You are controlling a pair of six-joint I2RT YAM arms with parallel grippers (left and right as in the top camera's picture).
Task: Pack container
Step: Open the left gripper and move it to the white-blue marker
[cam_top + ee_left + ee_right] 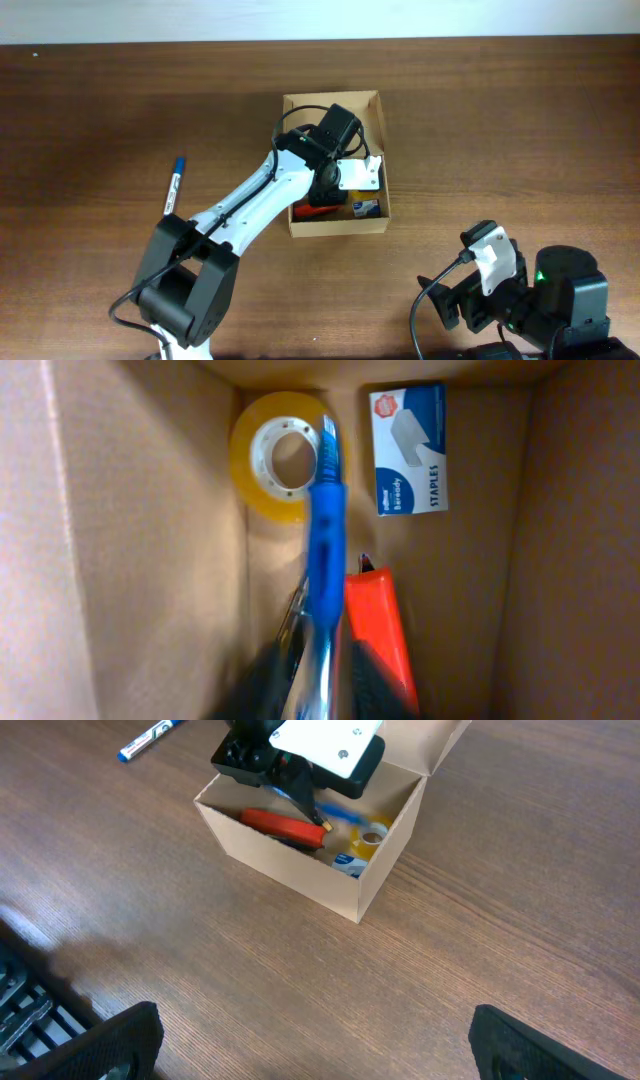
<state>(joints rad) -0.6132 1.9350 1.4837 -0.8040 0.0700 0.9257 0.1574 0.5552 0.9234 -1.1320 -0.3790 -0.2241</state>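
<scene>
The container [380,215] is sitting near the middle of the table [100,120], its flap lid [440,740] standing open so that the arm can reach straight down. The left gripper [318,685] is hanging inside the box with its fingers opening to let go of a blue pen [326,530]; the fingers themselves are blurring at the bottom edge of the wrist view, with the pen still between them. The pen is pointing toward 12 o'clock along the box's length, probably so it can lie flat in the free strip of floor. A yellow tape roll [280,455] is lying at 11 o'clock of the pen and a staples box [408,448] at 1 o'clock, both against the far wall, while a red tool [380,630] is lying just beside the pen at 5 o'clock. A second pen [175,185] is waiting on the table at 9 o'clock of the container, well apart from it. The right gripper [310,1030] is idling at 4 o'clock of the box with its fingers spread wide, holding nothing, out of the working arm's way.
</scene>
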